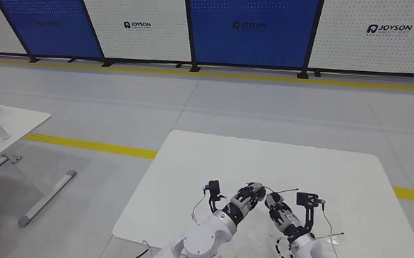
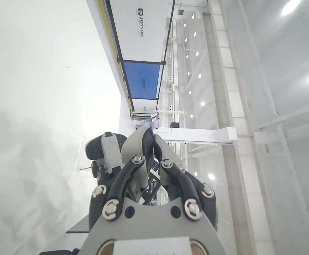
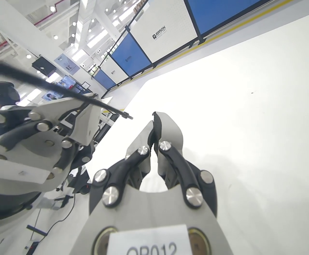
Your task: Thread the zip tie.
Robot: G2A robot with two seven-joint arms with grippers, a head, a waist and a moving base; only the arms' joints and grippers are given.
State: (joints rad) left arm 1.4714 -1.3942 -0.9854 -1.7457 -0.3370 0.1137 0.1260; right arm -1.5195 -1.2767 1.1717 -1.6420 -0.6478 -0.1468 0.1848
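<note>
A: Top view, seeing what?
B: Seeing left gripper (image 1: 257, 192) and right gripper (image 1: 272, 200) hovering tip to tip over the white table (image 1: 276, 158), by its near edge; black zip tie (image 1: 286, 190) sticking out past them.
A: Left wrist?
B: Showing left gripper's fingers (image 2: 135, 145) pressing together.
A: Right wrist?
B: Showing left gripper (image 3: 85, 102) pinching the zip tie (image 3: 108, 109), free end pointing toward right gripper (image 3: 154, 125), near but apart; right fingers (image 3: 169, 130) pressing shut.
</note>
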